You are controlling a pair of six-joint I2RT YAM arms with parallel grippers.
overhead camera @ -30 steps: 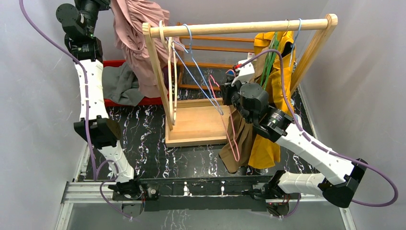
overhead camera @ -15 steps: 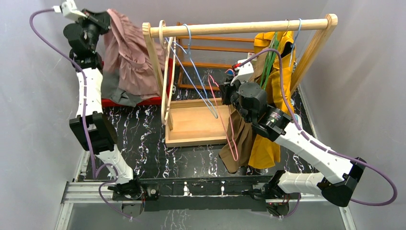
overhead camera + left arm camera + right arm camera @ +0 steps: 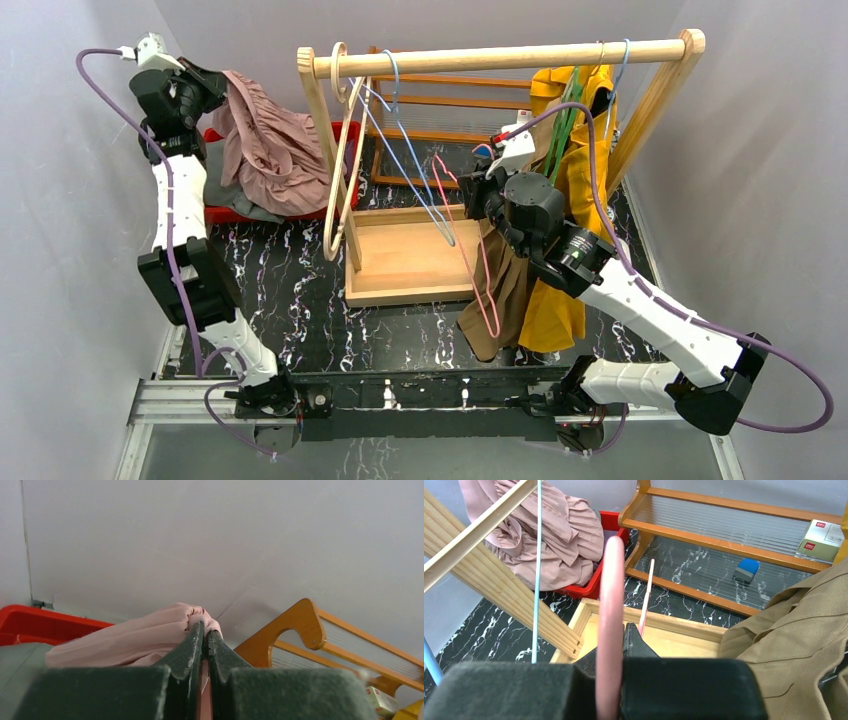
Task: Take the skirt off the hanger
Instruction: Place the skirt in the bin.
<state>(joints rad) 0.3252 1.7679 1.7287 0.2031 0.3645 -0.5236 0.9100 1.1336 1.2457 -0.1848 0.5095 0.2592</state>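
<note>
The pink pleated skirt (image 3: pixel 270 150) is off the pink hanger (image 3: pixel 470 262) and drapes over the red bin (image 3: pixel 250 212) at the back left. My left gripper (image 3: pixel 215 88) is shut on the skirt's top edge; in the left wrist view the fabric (image 3: pixel 130 640) bunches around the closed gripper (image 3: pixel 205 630). My right gripper (image 3: pixel 480 192) is shut on the pink hanger (image 3: pixel 610 605), which hangs bare in front of the rack's base. In the right wrist view the gripper (image 3: pixel 621 630) clamps the hanger's rod, with the skirt (image 3: pixel 554 535) far off to the left.
A wooden rack (image 3: pixel 500 57) carries blue hangers (image 3: pixel 400 150), a tilted wooden hanger (image 3: pixel 335 190), a yellow garment (image 3: pixel 575 180) and a brown garment (image 3: pixel 505 290). Grey cloth (image 3: pixel 225 200) lies in the bin. A shelf (image 3: pixel 734 525) behind holds a small box (image 3: pixel 821 537).
My left arm has swung down and leftward, lowering the skirt from above the rack's corner onto the red bin. The wooden hanger has swung left. The right arm has barely moved.
</note>
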